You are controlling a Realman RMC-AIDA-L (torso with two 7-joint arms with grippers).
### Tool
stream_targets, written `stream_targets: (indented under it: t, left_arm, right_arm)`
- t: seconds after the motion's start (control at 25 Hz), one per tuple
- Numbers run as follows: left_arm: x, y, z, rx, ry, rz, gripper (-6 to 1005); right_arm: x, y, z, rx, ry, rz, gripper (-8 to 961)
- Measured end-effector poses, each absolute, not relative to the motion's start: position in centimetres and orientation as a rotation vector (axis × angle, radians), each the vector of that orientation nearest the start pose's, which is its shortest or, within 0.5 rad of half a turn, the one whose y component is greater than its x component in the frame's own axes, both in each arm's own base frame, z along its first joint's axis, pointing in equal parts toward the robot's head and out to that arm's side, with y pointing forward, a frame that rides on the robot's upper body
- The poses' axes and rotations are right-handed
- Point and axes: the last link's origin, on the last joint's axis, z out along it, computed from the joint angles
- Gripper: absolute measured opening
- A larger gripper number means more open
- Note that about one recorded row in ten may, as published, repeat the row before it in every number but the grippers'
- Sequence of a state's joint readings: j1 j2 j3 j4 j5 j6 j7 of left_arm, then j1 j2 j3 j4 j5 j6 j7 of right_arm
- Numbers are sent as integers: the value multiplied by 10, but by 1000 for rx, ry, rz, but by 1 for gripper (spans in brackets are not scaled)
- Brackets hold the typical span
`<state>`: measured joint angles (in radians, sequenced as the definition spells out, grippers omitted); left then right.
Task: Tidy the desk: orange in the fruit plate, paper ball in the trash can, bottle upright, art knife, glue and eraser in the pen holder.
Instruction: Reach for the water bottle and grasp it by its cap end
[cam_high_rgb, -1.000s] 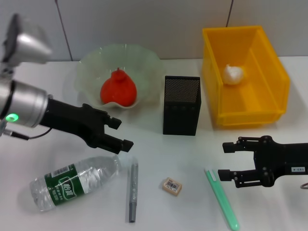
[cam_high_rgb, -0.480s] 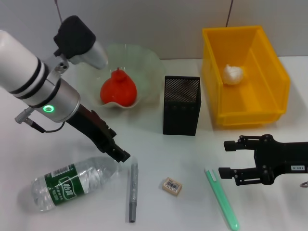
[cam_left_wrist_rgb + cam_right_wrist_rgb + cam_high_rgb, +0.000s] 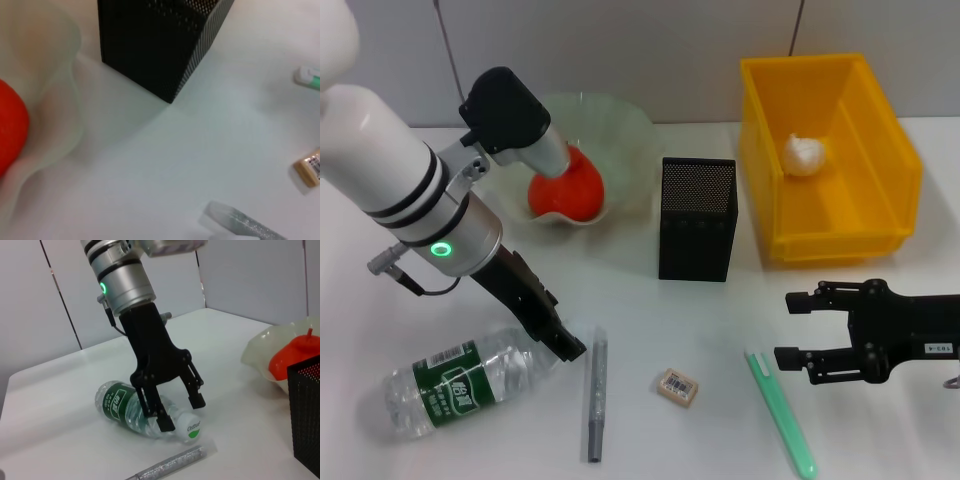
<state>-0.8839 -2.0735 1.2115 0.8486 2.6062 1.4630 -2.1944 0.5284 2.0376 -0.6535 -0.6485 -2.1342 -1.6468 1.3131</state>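
Bottle (image 3: 470, 380) lies on its side on the white table (image 3: 640, 310), cap end pointing toward my left gripper (image 3: 182, 411). From the right wrist camera I see that gripper's jaws spread wide and straddling the bottle's neck, one finger (image 3: 164, 421) down against the clear shoulder, the other on the far side of the cap, neither one closed on it. Just beyond the cap, outside the jaws, lies a grey glittery stick (image 3: 595, 394), pointing away from the gripper and not touching the bottle. Farther out on the same side sits the eraser (image 3: 678, 386), flat, with its barcode label up.

Behind the left gripper, the orange (image 3: 567, 190) rests in the fruit plate (image 3: 620, 130). The pen holder (image 3: 697, 218) stands upright beside the plate, apart from it.

My right gripper (image 3: 791, 330) hangs low over the table, well away from the bottle, its jaws open and holding nothing. A green, slim tool (image 3: 780, 412) lies just beneath and in front of its lower finger, slanting away; I cannot tell whether they touch. Beyond that gripper stands the trash can (image 3: 880, 230), with the paper ball (image 3: 805, 154) inside against its back wall.
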Motion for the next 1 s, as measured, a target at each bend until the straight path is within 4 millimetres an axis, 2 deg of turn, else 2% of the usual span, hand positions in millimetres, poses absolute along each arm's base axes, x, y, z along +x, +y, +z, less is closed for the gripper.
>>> stream_targets:
  t: [1.0]
  left_arm:
    - [-188, 390, -46, -2830, -646, 639, 702]
  right_arm:
    - [279, 317, 9, -2844, 543, 566, 796]
